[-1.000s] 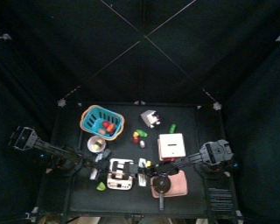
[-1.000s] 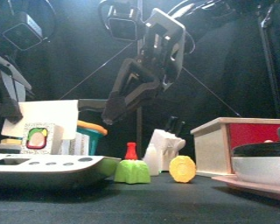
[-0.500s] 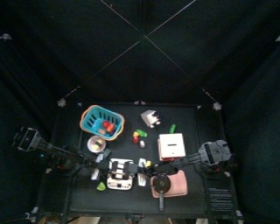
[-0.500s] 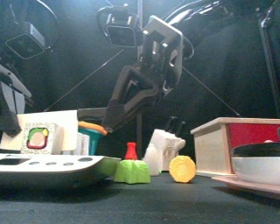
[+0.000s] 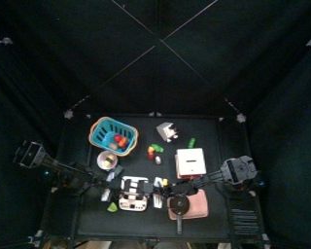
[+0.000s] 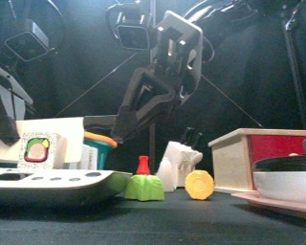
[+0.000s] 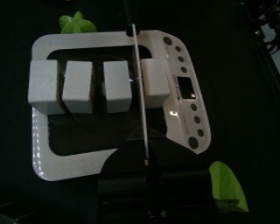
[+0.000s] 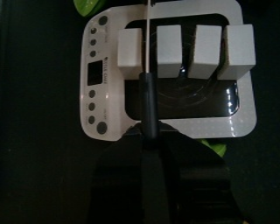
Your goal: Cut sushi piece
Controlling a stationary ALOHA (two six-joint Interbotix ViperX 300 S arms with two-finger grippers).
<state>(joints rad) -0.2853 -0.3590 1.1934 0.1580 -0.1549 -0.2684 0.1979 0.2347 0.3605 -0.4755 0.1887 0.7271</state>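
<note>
Knife over the sushi pieces
The right gripper (image 8: 146, 156) clamped a knife (image 8: 146, 105), blade above the gap between two sushi pieces (image 8: 130, 52); the left gripper's (image 7: 143, 179) grip was unclear.

You won't find any clearly readable text, numbers or brand marks here. The white toy cooktop (image 7: 166, 87) under the left gripper carries only a small dark window, a row of dots and some small print, none clearly legible. The sushi piece in the front view shows a picture but no words you can read.

On my feeds I see four white sushi pieces (image 7: 87, 84) on a white toy cooktop (image 7: 178, 87), a thin grey knife blade (image 7: 139, 96), a teal basket (image 5: 112, 132), green leaves (image 7: 226, 185), a black worktop (image 5: 204, 131).
</note>
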